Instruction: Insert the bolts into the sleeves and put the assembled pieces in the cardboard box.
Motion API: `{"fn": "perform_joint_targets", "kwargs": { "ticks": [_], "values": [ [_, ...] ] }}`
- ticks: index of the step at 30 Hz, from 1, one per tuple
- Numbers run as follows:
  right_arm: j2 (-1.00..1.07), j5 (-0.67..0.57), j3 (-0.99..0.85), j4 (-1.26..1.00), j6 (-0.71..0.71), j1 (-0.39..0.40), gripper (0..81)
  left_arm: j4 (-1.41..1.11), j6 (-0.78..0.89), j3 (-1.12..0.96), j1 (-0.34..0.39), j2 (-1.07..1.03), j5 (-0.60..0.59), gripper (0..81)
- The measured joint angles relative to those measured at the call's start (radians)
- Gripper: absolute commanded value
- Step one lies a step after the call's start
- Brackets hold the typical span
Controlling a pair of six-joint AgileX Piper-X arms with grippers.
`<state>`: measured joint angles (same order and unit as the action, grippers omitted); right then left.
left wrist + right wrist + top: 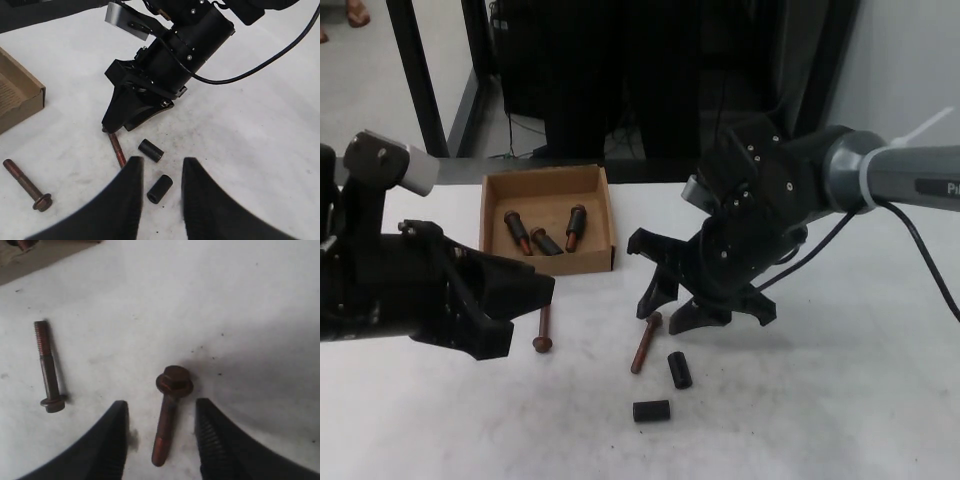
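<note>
Two copper-coloured bolts lie on the white bench: one between the open fingers of my right gripper, which hangs just above it, and another to its left. Two short black sleeves lie just nearer than the first bolt. In the left wrist view one sleeve lies in line with the gap of my open left gripper, the other sleeve beyond it. The cardboard box at the back holds three assembled pieces.
The right arm's black body and cable stand close over the bolt and the sleeves. Open white bench lies to the right and front. Dark frames and equipment stand behind the bench's far edge.
</note>
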<state>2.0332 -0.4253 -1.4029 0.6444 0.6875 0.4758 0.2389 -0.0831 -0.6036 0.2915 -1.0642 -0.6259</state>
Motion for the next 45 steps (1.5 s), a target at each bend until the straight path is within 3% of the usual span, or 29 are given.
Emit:
{"fn": "perform_joint_targets", "kwargs": {
  "ticks": [13,29,38,45],
  "values": [
    [0.000,0.077,-0.034,0.054,0.010,0.077,41.4,-0.047,0.032,0.002,0.000,0.002,0.000,25.8],
    [0.000,0.327,-0.161,0.240,-0.097,0.137,39.3,-0.090,0.077,0.048,0.000,0.113,0.000,25.8],
    [0.081,0.352,-0.238,0.332,-0.110,0.179,39.3,-0.099,0.095,0.053,0.000,0.148,0.000,25.8],
    [0.092,0.451,-0.242,0.330,-0.110,0.179,39.3,-0.101,0.105,0.055,0.000,0.175,0.000,25.8]
  ]
}}
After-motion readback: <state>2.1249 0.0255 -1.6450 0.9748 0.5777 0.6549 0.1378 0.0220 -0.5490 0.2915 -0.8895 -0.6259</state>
